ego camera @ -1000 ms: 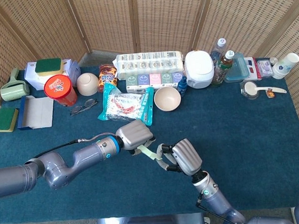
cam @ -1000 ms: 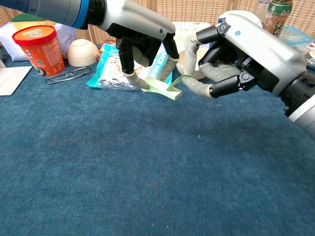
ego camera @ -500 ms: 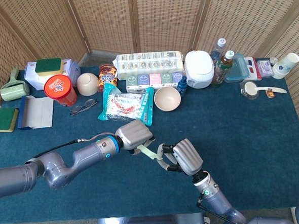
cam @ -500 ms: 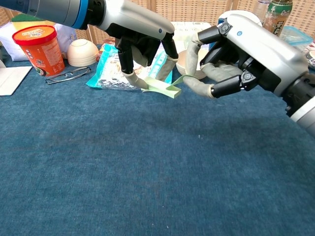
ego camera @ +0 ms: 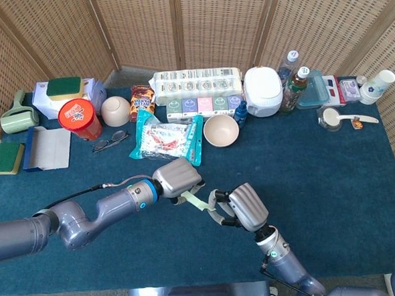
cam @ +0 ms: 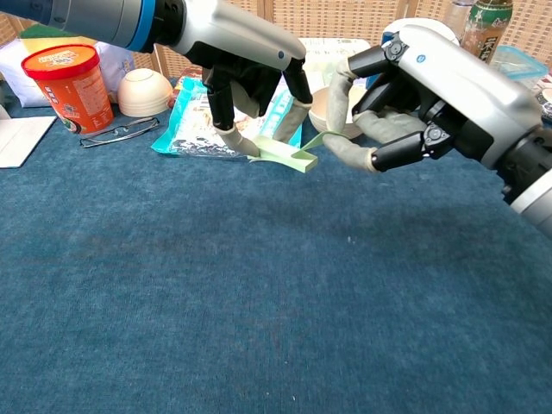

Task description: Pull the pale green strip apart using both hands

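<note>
The pale green strip [ego camera: 202, 203] [cam: 289, 155] hangs well above the blue tablecloth, between my two hands. My left hand [ego camera: 178, 178] [cam: 250, 60] reaches down from the left and holds the strip's left end between its fingertips [cam: 233, 138]. My right hand [ego camera: 247, 207] [cam: 431, 95] comes in from the right and pinches the strip's upturned right end between thumb and a finger. The strip's right end is folded, with one layer lifted toward the right hand. The hands are close together, about a strip's length apart.
Just behind the hands lie a clear snack bag [ego camera: 167, 140] [cam: 194, 125] and a beige bowl [ego camera: 221, 130]. A red tub [ego camera: 79, 119], glasses [ego camera: 110, 140] and a row of boxes, bottles and containers fill the back of the blue table [ego camera: 333, 180].
The right hand has edged very slightly to the right with its end of the strip. The left hand has held still.
</note>
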Robot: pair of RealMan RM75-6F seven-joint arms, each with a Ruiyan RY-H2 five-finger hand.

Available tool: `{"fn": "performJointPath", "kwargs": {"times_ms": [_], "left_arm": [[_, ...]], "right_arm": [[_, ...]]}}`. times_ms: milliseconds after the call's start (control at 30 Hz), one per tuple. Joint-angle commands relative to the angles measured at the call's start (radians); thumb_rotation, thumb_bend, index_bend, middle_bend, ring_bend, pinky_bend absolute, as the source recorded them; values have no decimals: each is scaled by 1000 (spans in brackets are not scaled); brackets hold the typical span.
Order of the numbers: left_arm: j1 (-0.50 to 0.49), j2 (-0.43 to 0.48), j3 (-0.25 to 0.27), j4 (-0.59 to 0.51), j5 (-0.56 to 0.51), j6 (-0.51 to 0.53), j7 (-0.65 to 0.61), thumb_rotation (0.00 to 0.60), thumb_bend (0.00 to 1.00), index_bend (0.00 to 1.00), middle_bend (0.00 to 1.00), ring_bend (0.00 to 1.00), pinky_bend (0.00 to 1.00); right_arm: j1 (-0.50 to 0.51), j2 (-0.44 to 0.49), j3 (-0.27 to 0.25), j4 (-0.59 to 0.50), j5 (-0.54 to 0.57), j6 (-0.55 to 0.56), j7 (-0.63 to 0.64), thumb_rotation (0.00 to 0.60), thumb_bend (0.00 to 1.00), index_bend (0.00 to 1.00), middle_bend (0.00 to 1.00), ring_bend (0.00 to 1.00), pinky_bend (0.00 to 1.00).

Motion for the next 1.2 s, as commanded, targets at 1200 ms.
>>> {"fn": "performJointPath", "kwargs": {"times_ms": [1200], "left_arm": [[48, 11, 23, 21, 19, 8, -35, 600, 412, 669, 1000, 1000, 1000]], "right_arm": [[-13, 28, -11, -19, -1, 2, 3, 600, 602, 724, 1000, 1000, 1000]]}}
